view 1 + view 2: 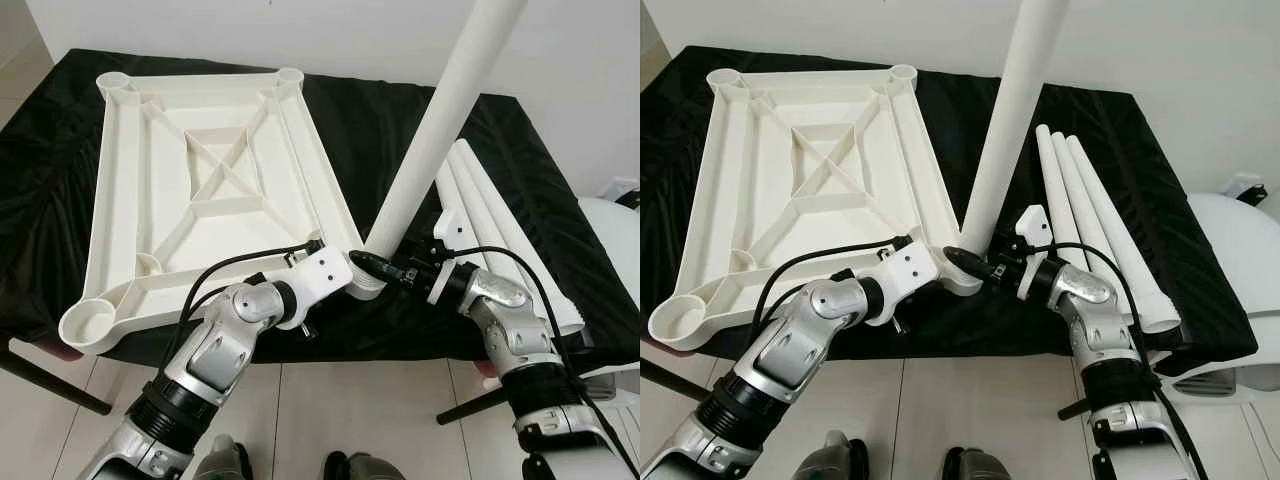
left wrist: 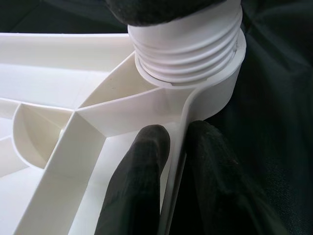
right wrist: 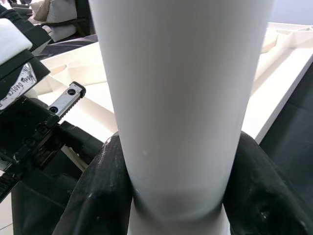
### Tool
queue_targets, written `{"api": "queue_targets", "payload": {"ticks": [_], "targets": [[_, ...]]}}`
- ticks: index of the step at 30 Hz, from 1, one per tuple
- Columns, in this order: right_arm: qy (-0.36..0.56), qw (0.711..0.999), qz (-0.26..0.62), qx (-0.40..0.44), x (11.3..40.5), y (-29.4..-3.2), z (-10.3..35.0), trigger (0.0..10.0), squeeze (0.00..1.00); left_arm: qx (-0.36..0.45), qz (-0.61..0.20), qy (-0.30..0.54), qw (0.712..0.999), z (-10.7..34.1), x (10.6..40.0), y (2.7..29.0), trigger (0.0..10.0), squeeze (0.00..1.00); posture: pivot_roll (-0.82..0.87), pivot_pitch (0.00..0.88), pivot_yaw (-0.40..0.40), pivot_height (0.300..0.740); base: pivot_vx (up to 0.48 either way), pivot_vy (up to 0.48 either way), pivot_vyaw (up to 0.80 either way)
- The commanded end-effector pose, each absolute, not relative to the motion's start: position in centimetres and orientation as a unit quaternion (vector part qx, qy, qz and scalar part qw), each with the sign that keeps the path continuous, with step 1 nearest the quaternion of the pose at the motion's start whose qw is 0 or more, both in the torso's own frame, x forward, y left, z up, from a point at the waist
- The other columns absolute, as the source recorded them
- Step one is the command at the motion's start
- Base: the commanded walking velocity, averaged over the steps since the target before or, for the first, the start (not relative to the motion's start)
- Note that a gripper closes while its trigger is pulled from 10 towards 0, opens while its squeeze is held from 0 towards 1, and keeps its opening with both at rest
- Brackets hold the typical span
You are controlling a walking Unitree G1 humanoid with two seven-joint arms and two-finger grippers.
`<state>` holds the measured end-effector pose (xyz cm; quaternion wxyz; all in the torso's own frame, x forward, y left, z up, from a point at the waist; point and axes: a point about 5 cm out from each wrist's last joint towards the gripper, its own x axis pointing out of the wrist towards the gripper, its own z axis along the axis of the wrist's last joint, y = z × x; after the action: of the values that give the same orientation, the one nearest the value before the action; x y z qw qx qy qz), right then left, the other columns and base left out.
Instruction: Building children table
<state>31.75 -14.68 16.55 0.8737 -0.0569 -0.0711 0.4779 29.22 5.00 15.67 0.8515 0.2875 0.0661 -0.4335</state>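
One tabletop (image 1: 210, 180), four legs (image 1: 440, 130), two end effectors (image 1: 375, 268).

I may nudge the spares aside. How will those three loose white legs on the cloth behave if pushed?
The loose legs look round, smooth and tapered, so they would likely roll, curving rather than straight. They seem rigid plastic, probably light. The black cloth might slow them.

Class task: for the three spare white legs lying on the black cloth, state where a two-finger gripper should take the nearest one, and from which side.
Grip the outermost spare leg mid-shaft, from above. It lies flat beside its neighbours, so only its top and outer side are free; fingers should probably straddle it across its width.
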Motion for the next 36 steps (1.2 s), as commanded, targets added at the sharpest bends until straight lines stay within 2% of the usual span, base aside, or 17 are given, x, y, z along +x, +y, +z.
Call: {"api": "queue_targets", "payload": {"ticks": [1,10,15,16,19,23,31,36], "targets": [[-0.076,0.884,0.46,-0.039,31.2,-13.9,16.2,10.0,0.0,0.288,-0.429,0.042,0.855,16.4,29.0,4.5,10.0,0.0,-0.05,0.092,-0.071,0.74,0.0,0.0,0.0],[-0.082,0.919,0.385,-0.018,30.0,-11.9,15.5,10.0,0.0,0.286,-0.43,0.043,0.855,16.2,28.8,4.3,10.0,0.0,-0.05,0.086,-0.073,0.74,0.0,0.0,0.0],[-0.084,0.946,0.314,0.005,29.2,-10.2,15.4,10.0,0.0,0.285,-0.431,0.043,0.855,16.3,28.8,4.3,10.0,0.0,-0.05,0.083,-0.072,0.74,0.0,0.0,0.0],[-0.076,0.96,0.271,0.007,29.3,-9.9,15.2,10.0,0.0,0.285,-0.432,0.043,0.855,16.2,28.8,4.3,10.0,0.0,-0.05,0.082,-0.072,0.74,0.0,0.0,0.0],[-0.072,0.964,0.254,0.006,29.4,-9.8,15.1,10.0,0.0,0.284,-0.433,0.043,0.854,16.2,28.8,4.3,10.0,0.0,-0.05,0.082,-0.072,0.74,0.0,0.0,0.0],[-0.066,0.984,0.166,0.013,29.5,-9.4,14.7,10.0,0.0,0.284,-0.433,0.044,0.854,16.2,28.8,4.2,10.0,0.0,-0.05,0.081,-0.071,0.74,0.0,0.0,0.0],[-0.047,0.996,0.073,0.011,29.3,-9.5,14.4,10.0,0.0,0.285,-0.432,0.044,0.855,16.3,28.9,4.3,10.0,0.0,-0.05,0.079,-0.073,0.74,0.0,0.0,0.0],[-0.05,0.996,0.078,0.01,29.3,-9.2,14.6,10.0,0.0,0.285,-0.431,0.044,0.855,16.3,28.9,4.3,10.0,0.0,-0.05,0.08,-0.073,0.74,0.0,0.0,0.0]]}}
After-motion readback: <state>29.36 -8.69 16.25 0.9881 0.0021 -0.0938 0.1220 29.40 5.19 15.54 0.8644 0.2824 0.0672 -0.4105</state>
